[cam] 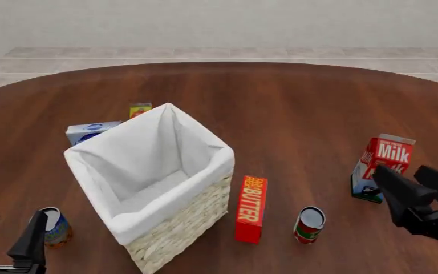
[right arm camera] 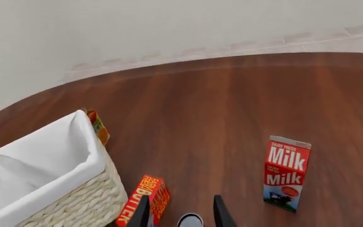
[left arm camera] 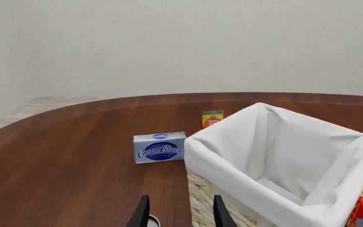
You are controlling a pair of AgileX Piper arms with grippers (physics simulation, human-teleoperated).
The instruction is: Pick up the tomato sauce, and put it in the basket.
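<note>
You have a round dark wooden table (cam: 295,108) with reddish-brown grain filling the near and middle scene, pale tiled floor (cam: 203,52) beyond its far edge, and a plain off-white wall (cam: 219,23) under even, soft light.

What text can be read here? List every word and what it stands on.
"Milk", twice, with small "DAIRY FRESH" above: milk carton.
"BUTTER", running down the side: red butter box.
"Cream Cheese", in script: blue-and-white box.
Small box behind the basket: print too small to read.
Tomato sauce and the blue-and-orange can: labels too small to read.
</note>
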